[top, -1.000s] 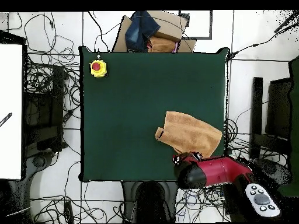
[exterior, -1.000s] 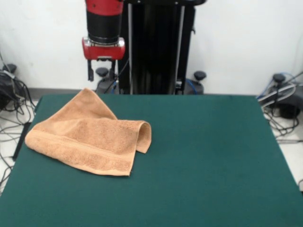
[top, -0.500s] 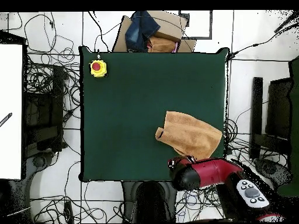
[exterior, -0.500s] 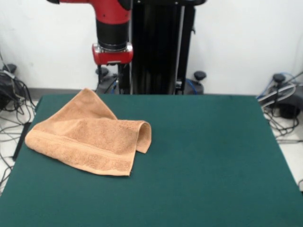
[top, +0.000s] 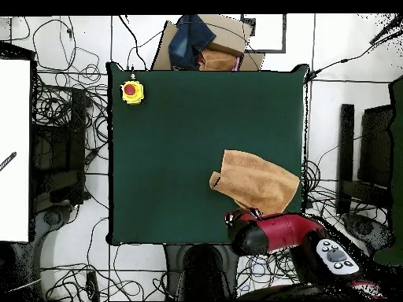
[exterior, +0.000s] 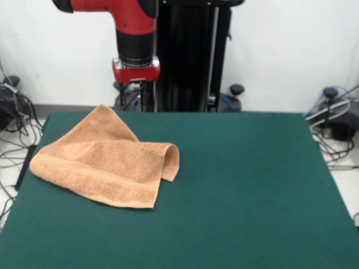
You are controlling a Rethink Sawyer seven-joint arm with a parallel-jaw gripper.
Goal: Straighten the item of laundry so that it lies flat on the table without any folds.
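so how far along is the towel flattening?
Nothing looks done: the peach-orange terry towel lies doubled over on the dark green table, one edge curled into a roll. Nothing in hand; the red-and-black arm's gripper hangs behind the table's edge, off the cloth. Left: grasp, unfold, flatten.

The table (exterior: pixel 252 190) offers bare green surface across its whole right half and along its near edge in the front view; nothing stands there to block a descent, except in the near right corner, just out of that view. The only raised obstacle on the table is a yellow box with a red button (top: pixel 132 92), seated in one corner, well apart from everything else. The towel (exterior: pixel 106 163) occupies the left rear part in the front view, folded over itself, one looped fold standing up at its right side. The arm (exterior: pixel 134 33) hangs above the far table edge just behind the towel, the gripper (exterior: pixel 134 89) clear of the cloth. Cables and equipment crowd the floor around the table.
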